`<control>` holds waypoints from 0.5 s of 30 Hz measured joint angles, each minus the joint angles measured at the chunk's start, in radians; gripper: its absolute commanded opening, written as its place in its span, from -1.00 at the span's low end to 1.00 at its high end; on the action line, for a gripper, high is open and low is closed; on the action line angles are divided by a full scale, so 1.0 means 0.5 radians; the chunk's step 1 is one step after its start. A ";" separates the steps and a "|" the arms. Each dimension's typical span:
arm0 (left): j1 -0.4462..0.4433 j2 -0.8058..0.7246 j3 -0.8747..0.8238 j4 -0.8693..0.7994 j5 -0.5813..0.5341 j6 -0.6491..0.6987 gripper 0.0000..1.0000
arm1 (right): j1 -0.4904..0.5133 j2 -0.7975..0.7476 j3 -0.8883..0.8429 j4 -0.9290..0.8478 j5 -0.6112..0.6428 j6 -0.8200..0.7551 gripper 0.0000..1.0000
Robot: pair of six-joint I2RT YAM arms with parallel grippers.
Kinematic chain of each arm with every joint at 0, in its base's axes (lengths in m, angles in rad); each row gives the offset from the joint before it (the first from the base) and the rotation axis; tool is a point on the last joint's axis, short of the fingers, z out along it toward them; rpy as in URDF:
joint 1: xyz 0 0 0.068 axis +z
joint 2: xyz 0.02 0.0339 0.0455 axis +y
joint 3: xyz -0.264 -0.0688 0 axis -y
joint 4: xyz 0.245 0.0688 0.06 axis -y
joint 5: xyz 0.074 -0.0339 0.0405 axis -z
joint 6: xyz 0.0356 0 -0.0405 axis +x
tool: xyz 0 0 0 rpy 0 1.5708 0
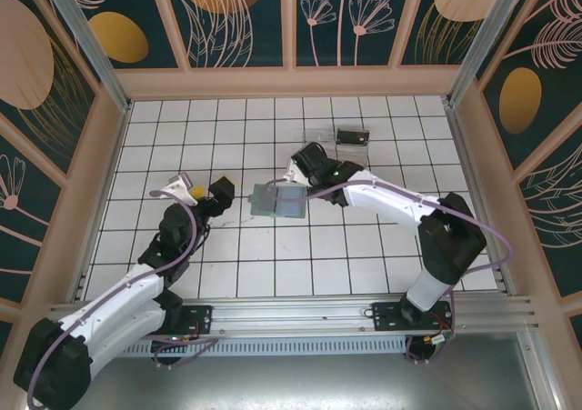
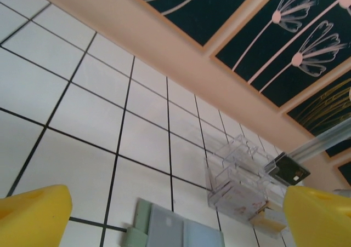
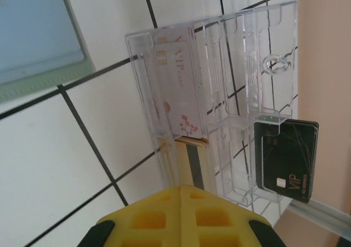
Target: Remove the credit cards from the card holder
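a white tiled worktop [image 1: 364, 246] seen from above, with two robot arms reaching in from the near edge.

the card holder [image 1: 277, 201], a flat grey-green wallet, lies open near the middle of the worktop. it sits between the two arms: off to the right of the left pincer [image 1: 189, 189] and apart from it, and just to the near left of the right arm's wrist.

from the left wrist camera, the left pincer's two yellow fingers [image 2: 33, 214] stand wide apart and hold nothing. the card holder's far edge shows low down between them, further out on the worktop.

the right pincer [image 3: 181, 203] points away from the card holder, toward a clear plastic tray [image 3: 241, 66] that lies further back and a little right of centre. its yellow fingers are pressed together, with a tan card [image 3: 192, 165] bearing a dark stripe standing in the tray beyond the tips. a white card [image 3: 178, 88] marked "vip" stands in a slot of the tray just beyond it. a black card [image 3: 288, 154], also marked "vip", stands at one end of the tray. a corner of the card holder shows at the upper left of the right wrist view, well clear of the fingers.
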 measured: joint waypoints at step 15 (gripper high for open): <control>0.000 -0.340 -0.126 -0.059 -0.187 -0.035 0.97 | -0.025 0.340 0.181 -0.005 0.224 -0.166 -1.00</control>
